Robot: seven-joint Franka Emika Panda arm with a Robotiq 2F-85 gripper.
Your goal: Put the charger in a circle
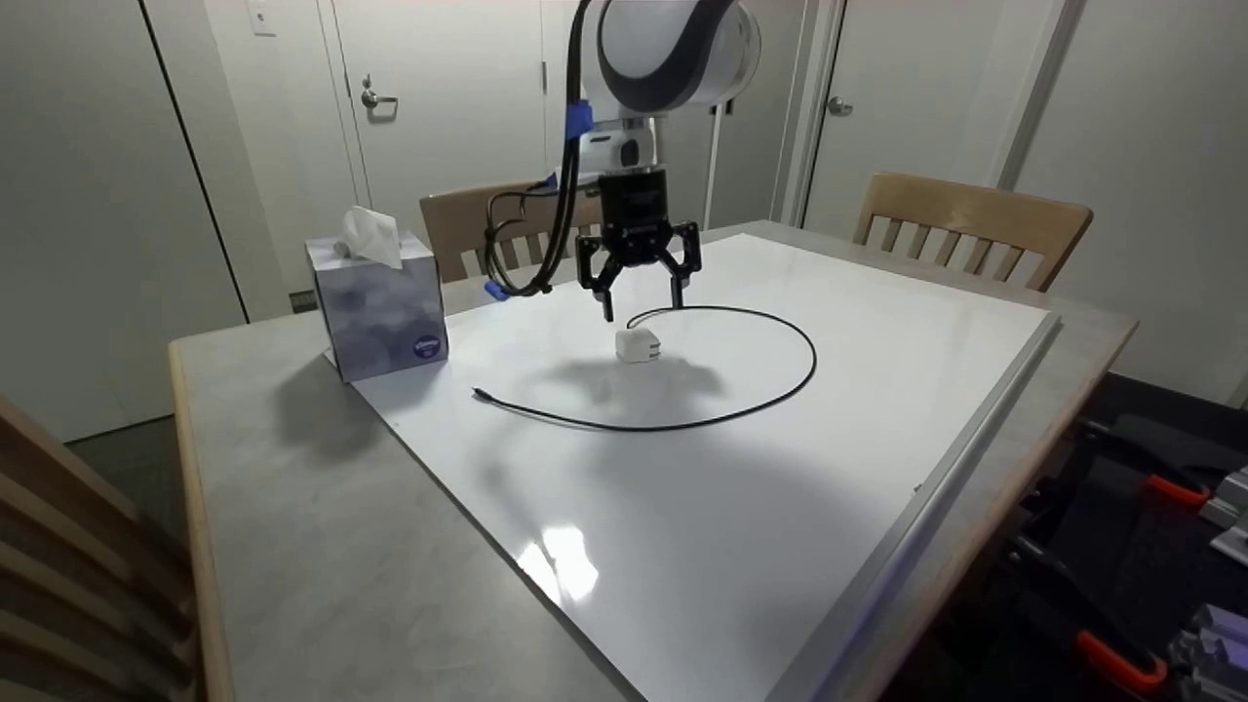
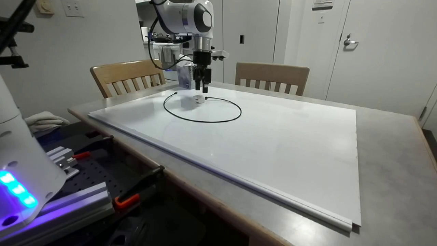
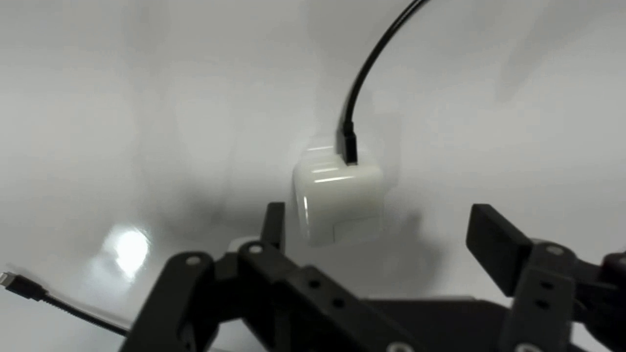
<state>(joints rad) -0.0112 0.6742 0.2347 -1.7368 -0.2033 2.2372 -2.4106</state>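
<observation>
The charger lies on the white board. Its white plug block (image 1: 636,345) sits upright with the black cable (image 1: 673,428) plugged into one side. The cable curves in a wide open loop, and its dark tip (image 1: 483,395) lies apart from the block, on the side toward the tissue box. The block (image 2: 198,99) and cable (image 2: 205,122) also show in an exterior view. My gripper (image 1: 643,304) is open and empty, above the board close to the block. In the wrist view, the block (image 3: 342,200) shows beyond and between the spread fingers (image 3: 377,220), nearer the left one. The tip (image 3: 24,287) is at lower left.
A blue-and-white tissue box (image 1: 385,307) stands at the board's corner. The white board (image 1: 780,546) covers much of the table and has a raised metal rail (image 2: 218,171) along one edge. Wooden chairs (image 2: 272,73) stand around the table.
</observation>
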